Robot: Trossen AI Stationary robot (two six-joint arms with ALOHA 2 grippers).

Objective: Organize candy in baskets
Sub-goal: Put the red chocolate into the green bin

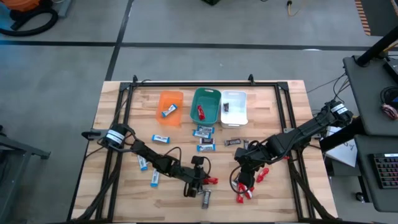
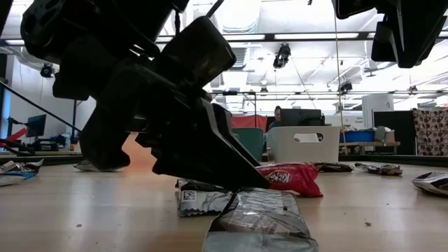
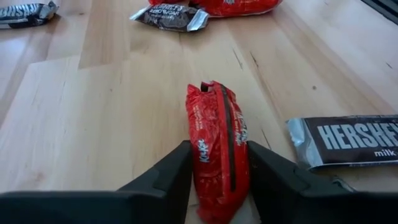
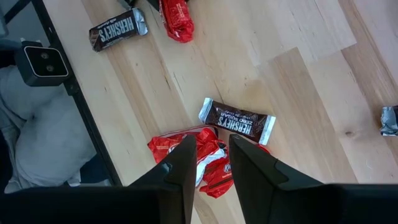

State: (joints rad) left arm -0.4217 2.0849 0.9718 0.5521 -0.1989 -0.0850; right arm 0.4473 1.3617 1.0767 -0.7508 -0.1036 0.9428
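Note:
My left gripper (image 3: 219,149) is low over the table near its front edge, its two fingers closed against a red candy bar (image 3: 217,140) that lies flat on the wood. My right gripper (image 4: 212,143) hangs higher, narrowly open and holding nothing, above a small heap of red candy (image 4: 166,146) and a dark bar (image 4: 239,121). At the table's far side stand the baskets: orange (image 1: 170,107) with a blue bar, teal (image 1: 206,104) with a red bar, white (image 1: 234,107) with a dark bar. My left gripper pinches the red bar by its two long sides (image 3: 194,155), at the end nearest the gripper. The fingers slant down from the table's left and lie along the bar, which reaches out ahead of them. The bar rests flat on the table.
A dark Hershey's bar (image 3: 348,140) lies just beside the left gripper's fingers. Blue bars (image 1: 154,179) are scattered at the left, and more blue (image 1: 204,132) and dark ones (image 1: 233,142) lie in front of the baskets. A black frame (image 1: 186,84) borders the tabletop.

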